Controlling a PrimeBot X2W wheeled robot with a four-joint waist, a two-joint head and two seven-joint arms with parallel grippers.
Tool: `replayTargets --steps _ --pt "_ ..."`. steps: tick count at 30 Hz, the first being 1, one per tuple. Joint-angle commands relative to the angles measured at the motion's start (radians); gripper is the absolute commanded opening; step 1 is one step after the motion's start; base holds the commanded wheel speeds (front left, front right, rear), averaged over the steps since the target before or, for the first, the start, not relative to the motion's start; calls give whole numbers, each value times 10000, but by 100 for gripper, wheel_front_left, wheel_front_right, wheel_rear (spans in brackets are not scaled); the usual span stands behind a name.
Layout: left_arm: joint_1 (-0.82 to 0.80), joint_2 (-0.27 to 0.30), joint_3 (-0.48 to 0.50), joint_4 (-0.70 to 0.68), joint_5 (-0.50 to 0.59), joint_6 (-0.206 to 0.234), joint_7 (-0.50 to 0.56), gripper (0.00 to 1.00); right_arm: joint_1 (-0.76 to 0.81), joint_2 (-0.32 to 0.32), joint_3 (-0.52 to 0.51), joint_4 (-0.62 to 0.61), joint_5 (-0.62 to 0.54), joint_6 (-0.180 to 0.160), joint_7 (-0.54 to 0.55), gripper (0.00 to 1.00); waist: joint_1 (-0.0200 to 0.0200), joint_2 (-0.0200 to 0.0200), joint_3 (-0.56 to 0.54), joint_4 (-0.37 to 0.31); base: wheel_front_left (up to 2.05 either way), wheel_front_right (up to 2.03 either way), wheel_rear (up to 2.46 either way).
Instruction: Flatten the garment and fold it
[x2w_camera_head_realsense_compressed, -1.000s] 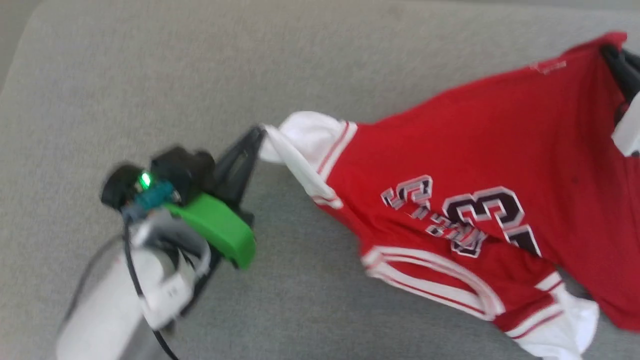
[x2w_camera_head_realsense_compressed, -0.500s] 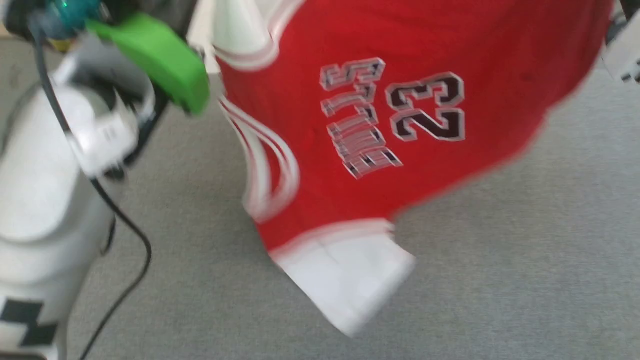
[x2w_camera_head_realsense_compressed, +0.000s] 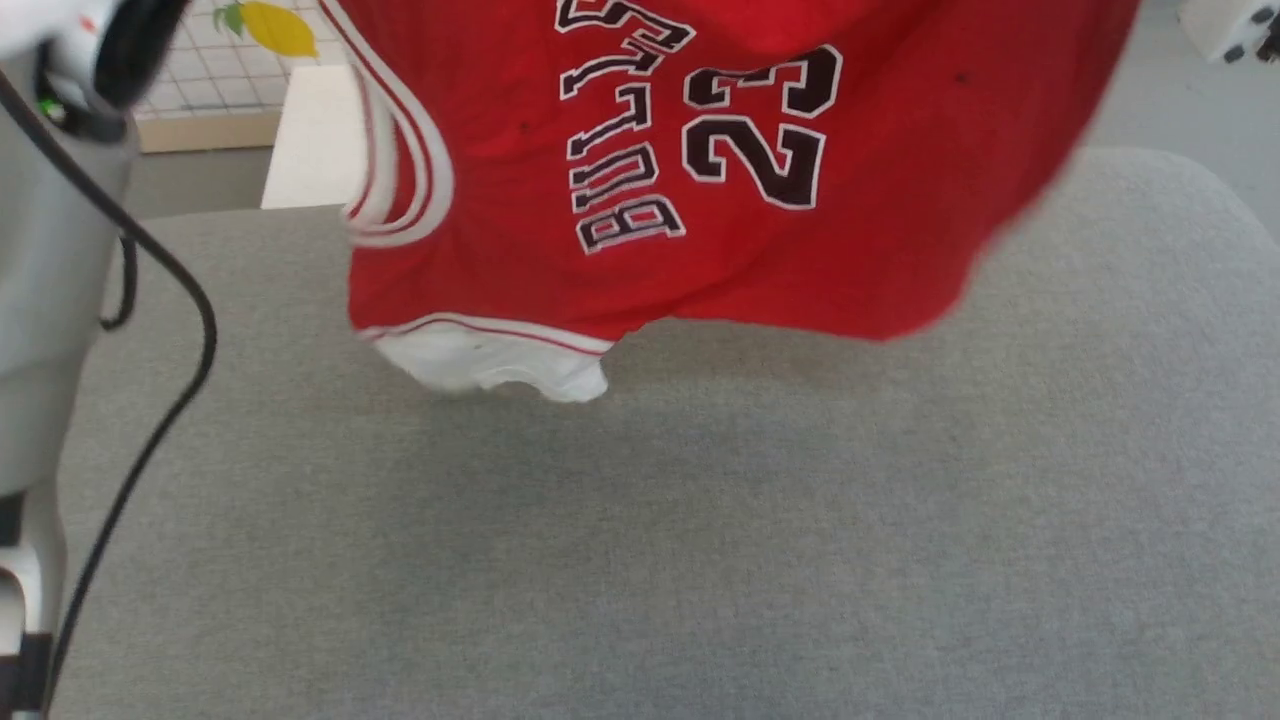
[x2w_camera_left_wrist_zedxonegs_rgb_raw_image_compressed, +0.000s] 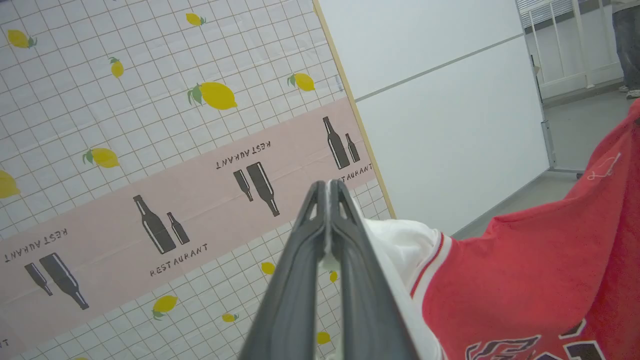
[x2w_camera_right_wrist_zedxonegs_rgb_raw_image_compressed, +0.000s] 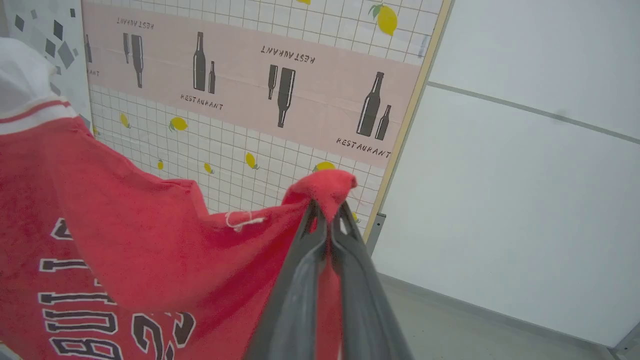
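Hanging above the grey fabric-covered cushion (x2w_camera_head_realsense_compressed: 640, 560), the red jersey-style T-shirt with white short sleeves and black "BULLS 23" print (x2w_camera_head_realsense_compressed: 780, 240) is held stretched between the two arms.

At the left, the left gripper (x2w_camera_left_wrist_zedxonegs_rgb_raw_image_compressed: 327, 186) is pressed together on the edge of one white sleeve (x2w_camera_left_wrist_zedxonegs_rgb_raw_image_compressed: 400, 240). A sliver of white cloth is pinched between its long dark fingers (x2w_camera_left_wrist_zedxonegs_rgb_raw_image_compressed: 295, 270), and the shirt runs away to the right of that wrist view. In the head view the pale left forearm (x2w_camera_head_realsense_compressed: 40, 250) is raised at the left edge, with a black cable (x2w_camera_head_realsense_compressed: 195, 330) looped beside it.

Across the middle, the print is turned on its side, so the shirt's collar-to-hem axis is judged to run crosswise, from one gripper towards the other. The second white sleeve (x2w_camera_head_realsense_compressed: 490, 365) hangs lowest, close over the cushion. Whether it brushes the fabric cannot be told.

At the right, the right gripper (x2w_camera_right_wrist_zedxonegs_rgb_raw_image_compressed: 327, 206) is clamped on a bunched red corner, taken to be the hem, and the cloth falls away to the left of that wrist view. Both grippers are pointed upward and outward towards a tiled wall panel printed with lemons and bottles (x2w_camera_right_wrist_zedxonegs_rgb_raw_image_compressed: 250, 75).

Neither arm is nearer, since each holds an end. The cushion lies below the span, so a level lowering is judged necessary, and the dangling sleeve may be trapped underneath.
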Motion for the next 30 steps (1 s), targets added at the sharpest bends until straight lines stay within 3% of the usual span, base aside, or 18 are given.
replayTargets --steps 1,6,12,21,30 --pt "-268 52 -94 91 -73 -82 172 0 -212 18 74 84 154 -13 139 0 0 -1 305 -124 0 0 0" --pt "-1042 16 -347 385 319 -103 359 0 -817 -45 305 376 146 -13 364 0 0 -1 1223 -336 0 0 0" --pt "-2480 -15 -469 1223 1308 93 -340 0 -2007 143 604 1087 -153 -13 91 0 0 -1 2622 -712 0 0 0" --pt "-4410 -336 -411 2605 2006 303 -1674 0 -3979 409 754 2604 -772 -13 -1053 0 0 -1 3864 -758 0 0 0" --pt "-5273 -517 -744 3403 2568 206 -3388 0 -5025 1 1028 3495 -1328 -13 -2725 0 0 -1 5061 -255 0 0 0"
